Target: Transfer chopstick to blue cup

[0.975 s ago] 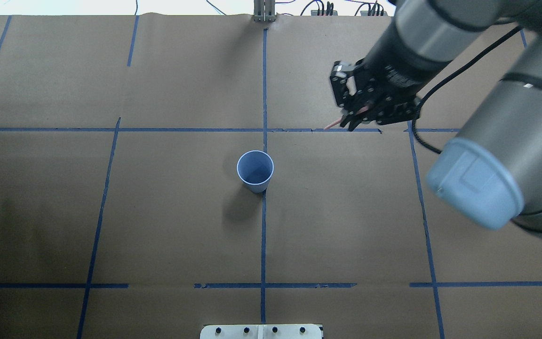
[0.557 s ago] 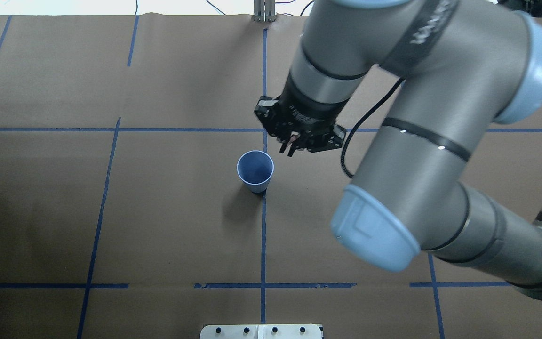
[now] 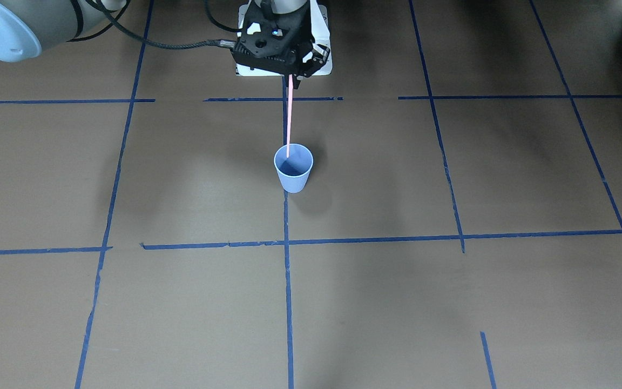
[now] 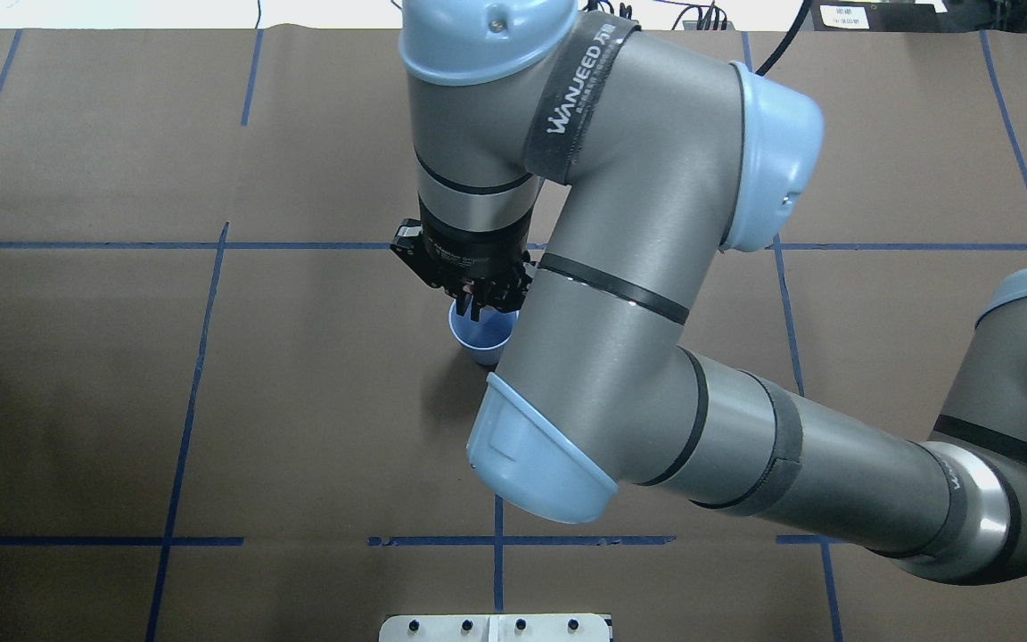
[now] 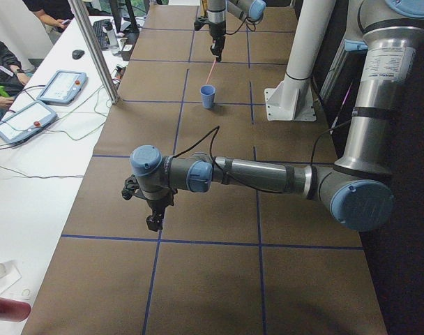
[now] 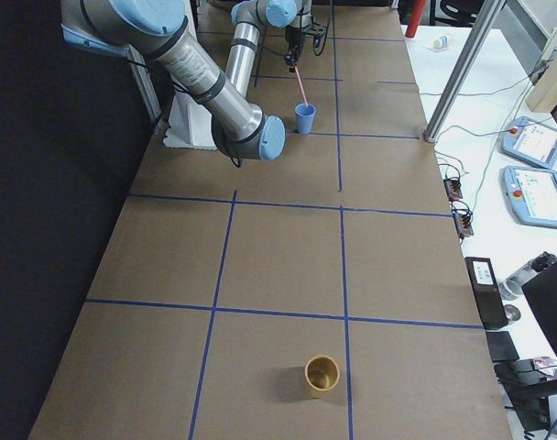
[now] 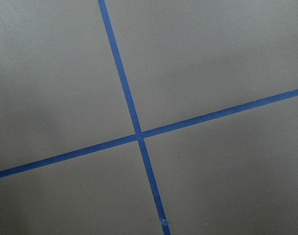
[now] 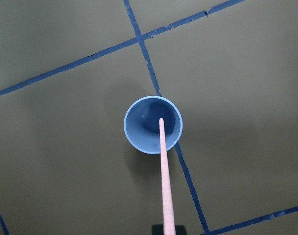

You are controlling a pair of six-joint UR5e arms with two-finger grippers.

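The light-blue cup [image 3: 293, 174] stands upright at the table's middle on a tape line; it also shows in the overhead view [image 4: 479, 337] and the right wrist view [image 8: 137, 134]. My right gripper [image 3: 292, 82] [image 4: 477, 308] is directly above it, shut on the top of the pink chopstick [image 3: 289, 121] [image 8: 165, 176]. The stick hangs straight down with its tip over the cup's mouth, about at rim height. My left gripper [image 5: 154, 222] shows only in the exterior left view, low over bare table far from the cup; I cannot tell if it is open or shut.
A tan cup [image 6: 322, 374] stands far off at the table's right end. The white base plate [image 4: 496, 627] lies at the near edge. A metal post [image 5: 93, 49] and the operators' tablets [image 5: 62, 85] stand beyond the far side.
My right arm has swung left from the back right with the chopstick. The stick has gone from slanted to vertical, and the gripper now hangs over the cup.
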